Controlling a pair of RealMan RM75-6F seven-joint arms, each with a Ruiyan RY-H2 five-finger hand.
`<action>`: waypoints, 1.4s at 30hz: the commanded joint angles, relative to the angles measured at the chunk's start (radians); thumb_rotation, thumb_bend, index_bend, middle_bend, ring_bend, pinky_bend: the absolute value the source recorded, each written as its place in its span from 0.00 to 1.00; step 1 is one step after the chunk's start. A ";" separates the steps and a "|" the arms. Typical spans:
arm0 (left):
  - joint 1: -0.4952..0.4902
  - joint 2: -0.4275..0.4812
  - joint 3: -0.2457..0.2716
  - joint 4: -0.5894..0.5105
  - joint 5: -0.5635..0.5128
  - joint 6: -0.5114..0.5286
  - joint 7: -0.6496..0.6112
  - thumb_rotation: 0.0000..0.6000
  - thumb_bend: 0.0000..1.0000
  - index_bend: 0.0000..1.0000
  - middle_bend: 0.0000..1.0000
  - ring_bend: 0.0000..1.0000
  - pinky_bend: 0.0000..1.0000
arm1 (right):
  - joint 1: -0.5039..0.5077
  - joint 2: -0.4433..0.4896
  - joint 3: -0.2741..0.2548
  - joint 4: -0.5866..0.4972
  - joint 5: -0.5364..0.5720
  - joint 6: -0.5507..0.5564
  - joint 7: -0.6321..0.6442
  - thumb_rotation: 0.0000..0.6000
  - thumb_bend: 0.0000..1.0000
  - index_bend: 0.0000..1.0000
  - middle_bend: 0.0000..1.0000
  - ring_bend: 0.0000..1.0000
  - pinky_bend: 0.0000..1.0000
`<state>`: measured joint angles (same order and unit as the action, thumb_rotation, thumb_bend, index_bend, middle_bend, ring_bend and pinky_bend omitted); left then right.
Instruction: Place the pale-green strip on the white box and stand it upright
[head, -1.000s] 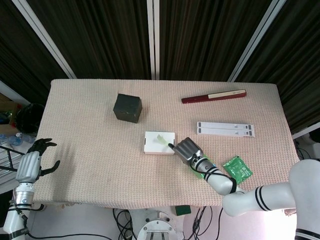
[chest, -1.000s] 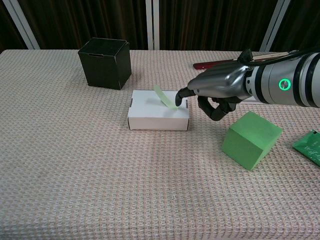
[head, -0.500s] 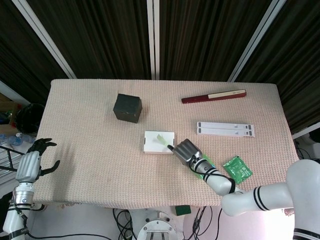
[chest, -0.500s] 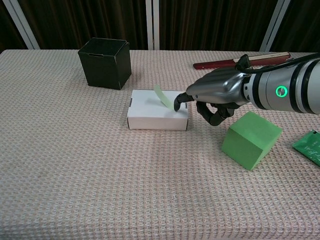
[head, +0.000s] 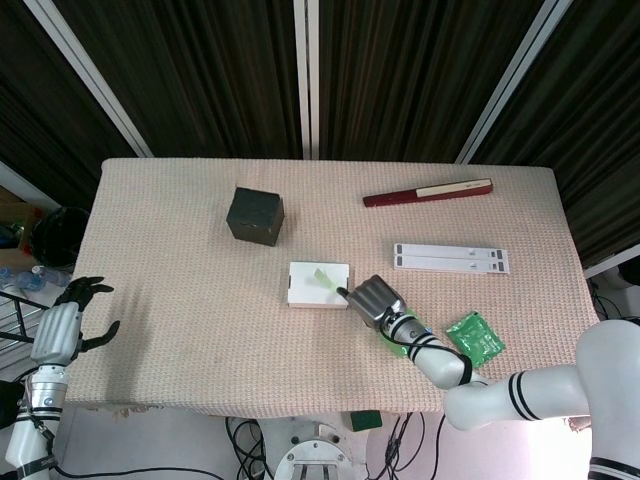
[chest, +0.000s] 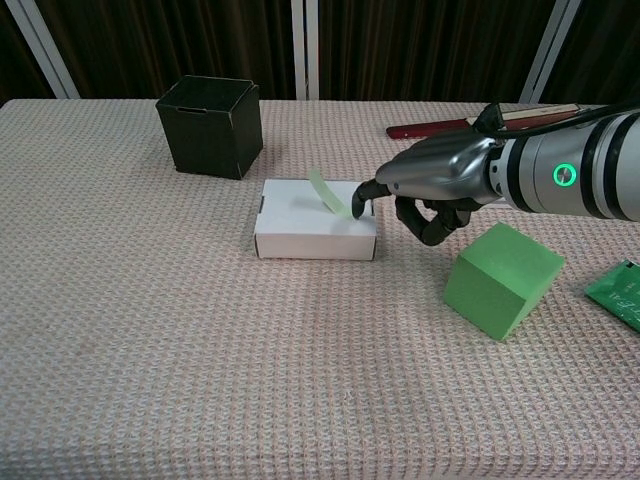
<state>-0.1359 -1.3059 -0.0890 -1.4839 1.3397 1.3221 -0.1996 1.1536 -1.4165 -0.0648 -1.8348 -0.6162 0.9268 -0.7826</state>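
The white box (chest: 300, 236) (head: 304, 291) lies flat near the table's middle. The pale-green strip (chest: 324, 189) (head: 322, 277) rests on the box's right part, tilted with its top leaning left. My right hand (chest: 442, 178) (head: 372, 298) reaches in from the right. It touches the strip's lower end at the box's right edge, with its other fingers curled under. My left hand (head: 59, 327) hangs off the table's left side, its fingers apart and holding nothing.
A green foam cube (chest: 501, 279) sits just right of and below my right hand. A black box (chest: 210, 124) stands at the back left. A green packet (head: 475, 337), two white strips (head: 450, 258) and a dark red bar (head: 428, 191) lie to the right.
My right hand dipped a little and came back up by the box's right edge. The strip keeps the same tilt. The left hand has not moved.
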 joint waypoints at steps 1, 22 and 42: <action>0.000 0.000 0.000 0.001 -0.001 -0.001 -0.001 1.00 0.25 0.30 0.16 0.08 0.20 | 0.003 -0.004 0.003 0.004 0.006 0.000 -0.003 1.00 1.00 0.19 1.00 0.95 0.79; 0.000 -0.001 0.002 0.007 -0.002 -0.005 -0.004 1.00 0.25 0.30 0.16 0.08 0.20 | -0.002 -0.010 0.008 0.023 0.009 -0.005 0.002 1.00 1.00 0.19 1.00 0.96 0.79; 0.018 0.025 -0.001 -0.031 0.034 0.056 -0.009 1.00 0.25 0.30 0.16 0.08 0.20 | -0.325 0.234 -0.033 -0.098 -0.544 0.346 0.358 1.00 0.96 0.08 0.84 0.71 0.48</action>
<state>-0.1234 -1.2840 -0.0908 -1.5088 1.3618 1.3633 -0.2058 0.9701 -1.2681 -0.0505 -1.9191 -0.9891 1.1339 -0.5670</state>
